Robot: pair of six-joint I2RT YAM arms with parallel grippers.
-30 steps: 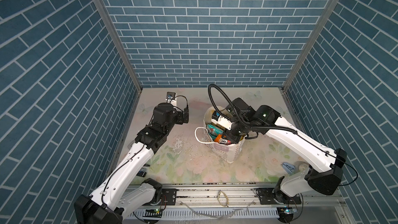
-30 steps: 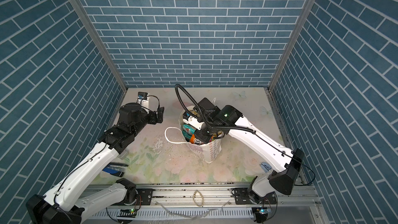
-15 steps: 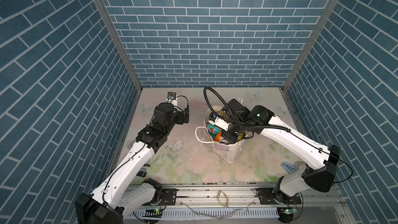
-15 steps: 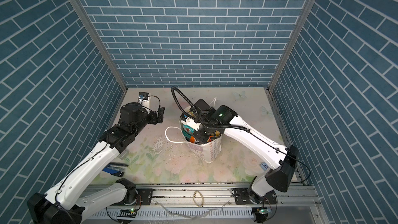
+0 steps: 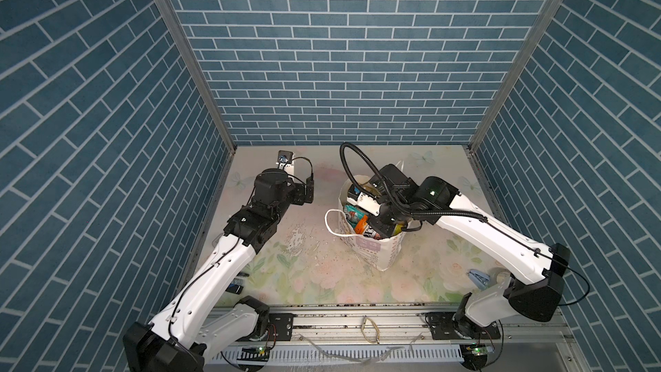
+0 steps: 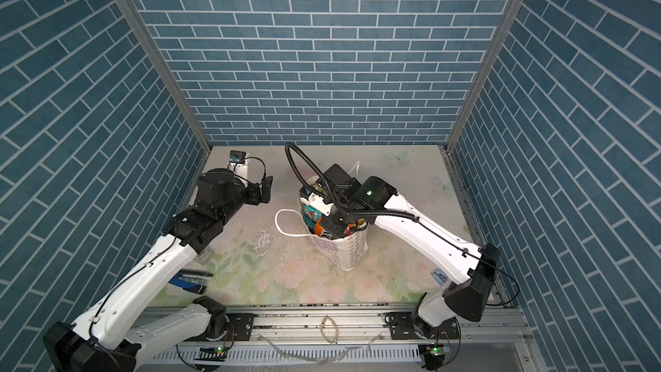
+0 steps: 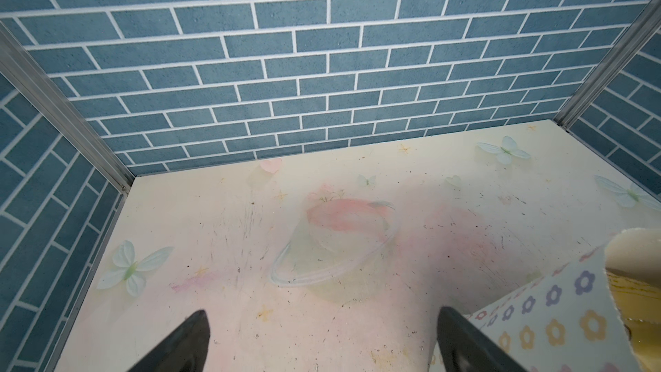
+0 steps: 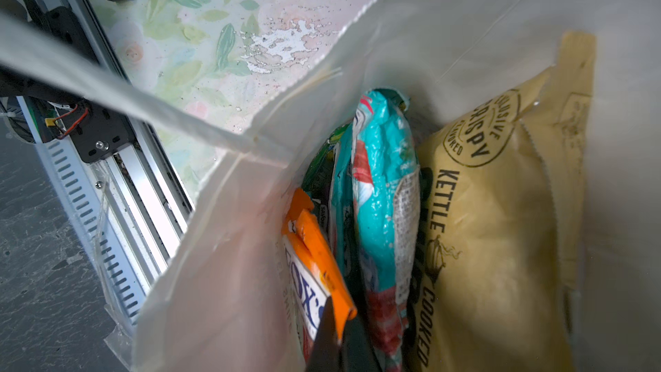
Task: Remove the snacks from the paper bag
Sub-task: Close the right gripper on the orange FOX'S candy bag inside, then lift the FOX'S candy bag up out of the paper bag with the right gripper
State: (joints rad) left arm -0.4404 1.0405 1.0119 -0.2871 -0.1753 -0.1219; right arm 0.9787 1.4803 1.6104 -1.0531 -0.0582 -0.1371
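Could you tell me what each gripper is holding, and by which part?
The right gripper is shut on the orange candy pouch inside the paper bag, pinching its top edge. The left gripper is open and empty.

Right gripper (image 8: 338, 332) angles downward, jaws pinched on the orange FOX'S pouch (image 8: 305, 280) edge between them; left gripper (image 7: 322, 313) hovers (jaws spread wide).

Inside the paper bag (image 5: 379, 255) there is little room: the right gripper (image 8: 334, 338), pinched on the orange pouch (image 8: 314, 245), and its wrist fill the mouth, with the teal pouch (image 8: 379, 191) and chips bag (image 8: 500, 227) packed tight beside it. Left of the bag a cord handle (image 5: 327, 223) loops out; beyond it bare table (image 5: 286, 280) lies open up to the spread left gripper (image 7: 322, 338)
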